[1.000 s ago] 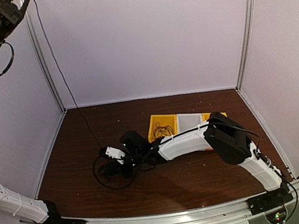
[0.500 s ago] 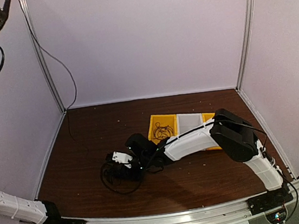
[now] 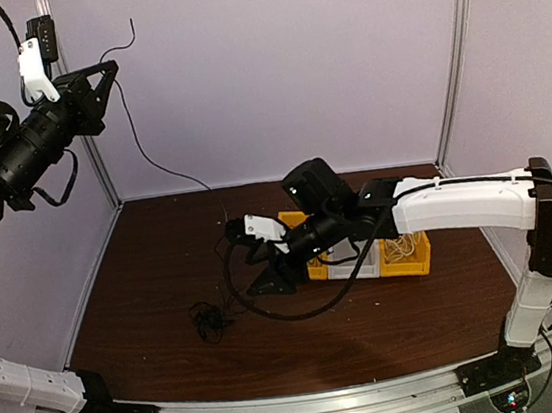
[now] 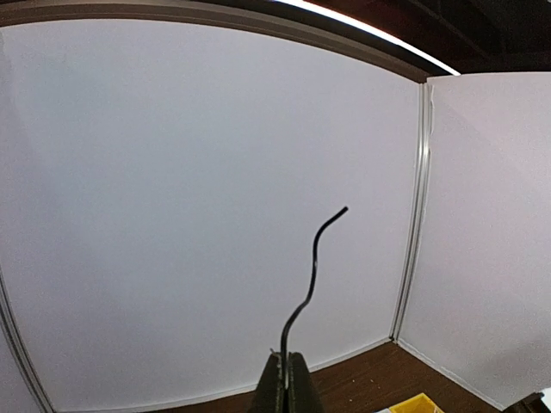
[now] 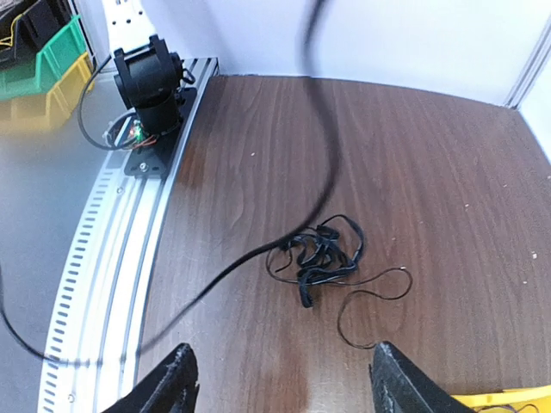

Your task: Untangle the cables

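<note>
High at the upper left, my left gripper [image 3: 110, 70] [image 4: 287, 360] is shut on a long black cable [image 3: 158, 165] [image 4: 312, 271]. A short free end sticks up past the fingers. The cable hangs down to the table past my right gripper [image 3: 252, 260] [image 5: 288, 389], which hovers open over the table's middle with nothing between its fingers. A small tangle of black cables [image 3: 207, 321] [image 5: 320, 256] lies on the wood below and left of it. The right arm's own cable sweeps blurred across the right wrist view.
Yellow and grey bins [image 3: 405, 254] holding cables stand at the right middle, partly behind the right arm. The left arm's base [image 5: 148, 76] sits at the table's near edge. Green and yellow bins [image 5: 43, 52] lie beyond the rail. Walls enclose three sides.
My right gripper has opened, let go of the tangle, risen and drawn back to the right. The left arm has swung lower, still holding the long cable.
</note>
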### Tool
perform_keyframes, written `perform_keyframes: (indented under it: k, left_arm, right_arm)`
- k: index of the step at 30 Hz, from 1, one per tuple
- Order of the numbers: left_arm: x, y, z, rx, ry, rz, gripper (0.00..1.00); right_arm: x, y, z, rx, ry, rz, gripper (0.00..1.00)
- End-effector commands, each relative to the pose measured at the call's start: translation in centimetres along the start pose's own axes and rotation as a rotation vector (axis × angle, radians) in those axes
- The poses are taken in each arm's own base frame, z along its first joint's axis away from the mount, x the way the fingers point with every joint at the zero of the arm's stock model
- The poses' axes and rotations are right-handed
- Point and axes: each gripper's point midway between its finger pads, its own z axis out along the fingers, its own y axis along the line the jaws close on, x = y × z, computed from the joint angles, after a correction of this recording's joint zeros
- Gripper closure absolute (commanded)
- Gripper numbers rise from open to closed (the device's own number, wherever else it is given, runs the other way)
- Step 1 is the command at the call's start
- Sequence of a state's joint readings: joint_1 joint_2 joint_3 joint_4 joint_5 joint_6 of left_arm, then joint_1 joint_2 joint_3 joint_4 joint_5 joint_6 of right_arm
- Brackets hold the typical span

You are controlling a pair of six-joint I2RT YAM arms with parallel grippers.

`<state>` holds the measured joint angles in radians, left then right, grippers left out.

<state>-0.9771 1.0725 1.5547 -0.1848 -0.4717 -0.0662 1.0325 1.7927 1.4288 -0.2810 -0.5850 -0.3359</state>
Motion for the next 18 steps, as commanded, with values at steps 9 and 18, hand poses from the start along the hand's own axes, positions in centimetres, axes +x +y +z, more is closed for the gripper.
perform_keyframes:
  k: [9,18]
  left_arm:
    - [2.8,-4.7,0.8,0.219,0.063,-0.178,1.00]
    - [7.6,-11.6,2.1,0.517,0.197,-0.232,1.00]
  right_arm:
    - [6.2,2.5,-10.2,-0.296,0.054,-0.010,0.26]
    - [13.4,-13.3,-20.7,0.672,0.206,0.119,0.25]
